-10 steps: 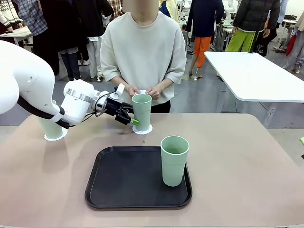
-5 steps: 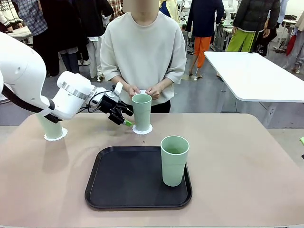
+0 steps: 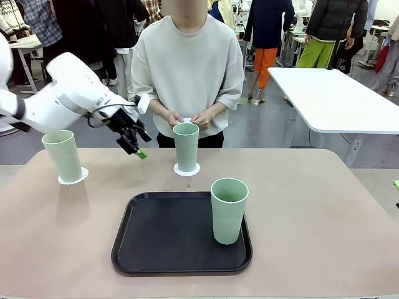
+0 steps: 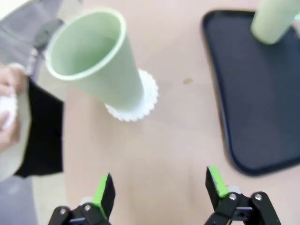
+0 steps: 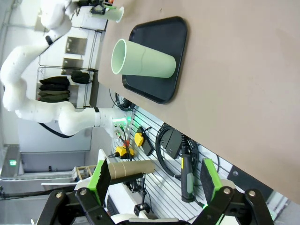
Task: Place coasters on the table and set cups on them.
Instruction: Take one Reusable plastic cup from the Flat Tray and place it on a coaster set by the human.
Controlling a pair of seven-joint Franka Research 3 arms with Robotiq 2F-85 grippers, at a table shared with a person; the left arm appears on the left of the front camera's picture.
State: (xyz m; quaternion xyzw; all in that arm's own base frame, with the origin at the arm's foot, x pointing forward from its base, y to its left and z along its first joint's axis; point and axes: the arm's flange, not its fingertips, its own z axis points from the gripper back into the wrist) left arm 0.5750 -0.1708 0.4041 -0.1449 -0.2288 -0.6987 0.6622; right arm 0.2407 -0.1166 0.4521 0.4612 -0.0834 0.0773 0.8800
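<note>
Far left of the table (image 3: 324,212): the left cup (image 3: 62,156) is standing upright on the left coaster (image 3: 74,179), whose lacy edge is showing around the cup's base.

Right of it, the left gripper (image 3: 138,151) is hanging in the air above the tabletop, between the left cup and the middle cup (image 3: 186,146) and apart from both. Its jaws are standing wide apart with nothing between them. In the left wrist view, this gripper (image 4: 159,187) is looking down on bare tabletop, with the green pads (image 4: 104,193) clear of the cup ahead.

Centre, far side: the middle cup is standing upright on the middle coaster (image 3: 186,169). The left wrist view is showing the cup (image 4: 93,61) seated on the coaster (image 4: 147,96), its scalloped rim projecting on all visible sides.

Just behind that cup, the person's hands (image 3: 174,118) are holding a small white object (image 3: 187,120) at waist height; it is too small to identify.

Centre, near side: the black tray (image 3: 162,237) is lying flat on the table. The third cup (image 3: 229,210) is standing upright in the tray's right part, with no coaster under it.

Right: the right gripper (image 5: 154,180) is waiting off the table's edge, its jaws released and spread wide, gripping nothing. Its camera is showing the third cup (image 5: 143,58) on the tray (image 5: 164,28).
</note>
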